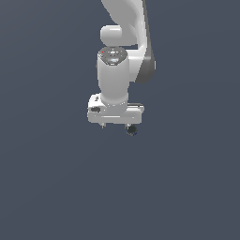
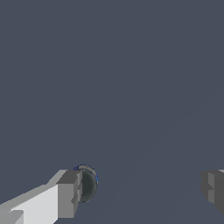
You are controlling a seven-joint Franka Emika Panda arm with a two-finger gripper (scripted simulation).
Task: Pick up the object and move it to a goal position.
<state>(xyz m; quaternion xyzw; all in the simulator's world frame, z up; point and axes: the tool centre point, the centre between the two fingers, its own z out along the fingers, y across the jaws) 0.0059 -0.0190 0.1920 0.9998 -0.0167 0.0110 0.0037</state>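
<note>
Grey fingertips of the gripper stand wide apart, jaws open, holding nothing. Just beside one fingertip sits the object, small, dark and blue-edged, apparently touching it, below the white hand's corner.

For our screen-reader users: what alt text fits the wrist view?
Open jaws of the gripper over a plain dark grey-blue surface, with a small round blackish object sitting against one finger and the other finger far apart from it.
</note>
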